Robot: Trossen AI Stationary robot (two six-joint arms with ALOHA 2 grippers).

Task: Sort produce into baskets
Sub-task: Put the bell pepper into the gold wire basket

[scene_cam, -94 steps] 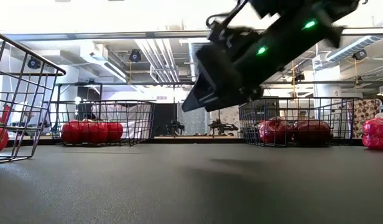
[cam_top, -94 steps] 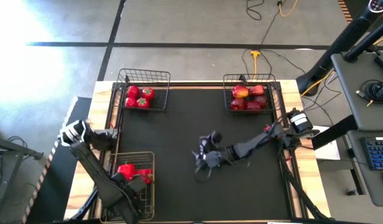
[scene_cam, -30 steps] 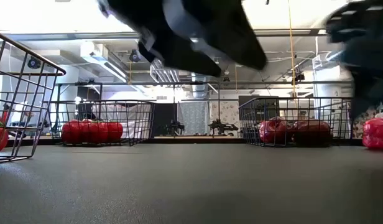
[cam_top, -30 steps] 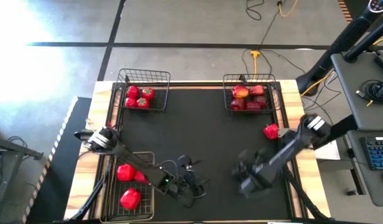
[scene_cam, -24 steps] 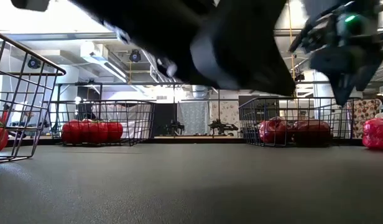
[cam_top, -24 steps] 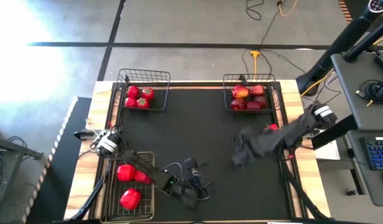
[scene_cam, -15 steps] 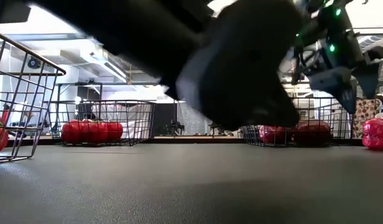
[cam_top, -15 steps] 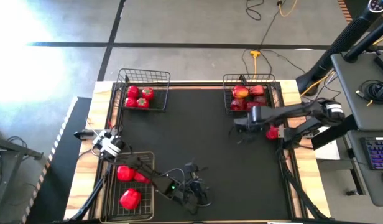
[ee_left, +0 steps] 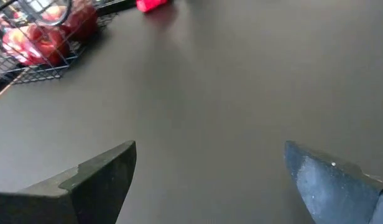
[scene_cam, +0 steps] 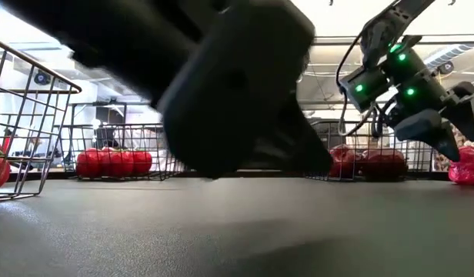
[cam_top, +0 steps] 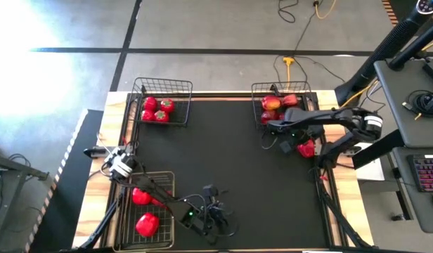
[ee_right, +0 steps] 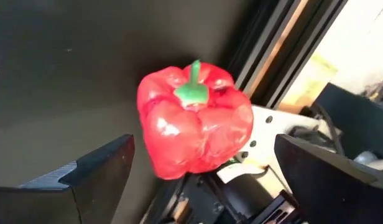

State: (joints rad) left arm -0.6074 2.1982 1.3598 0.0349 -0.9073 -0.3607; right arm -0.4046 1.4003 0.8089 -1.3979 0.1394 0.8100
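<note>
Glossy pepper [ee_right: 194,127]; matt mat [cam_top: 223,154]; wire baskets [cam_top: 164,102].

The black mat [cam_top: 230,154] lies bare across the bench's middle. 3 wire baskets [cam_top: 165,102] crowd its corners. A red bell pepper [ee_right: 194,126] sits against the right-edge frame rail [ee_right: 266,62], between the right hand's [ee_right: 204,171] spread fingers.

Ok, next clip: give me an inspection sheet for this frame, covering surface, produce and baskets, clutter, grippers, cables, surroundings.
Surface: black mat on wooden table.
Job's things: loose bell pepper at the mat's right edge; tomato basket, apple basket, pepper basket.
Clutter: nothing seen.
Grippers: left gripper open, empty, over the mat's near edge; right gripper open beside the loose pepper.
Cables: yellow cord on floor.
Surroundings: desk with keyboard at right.
</note>
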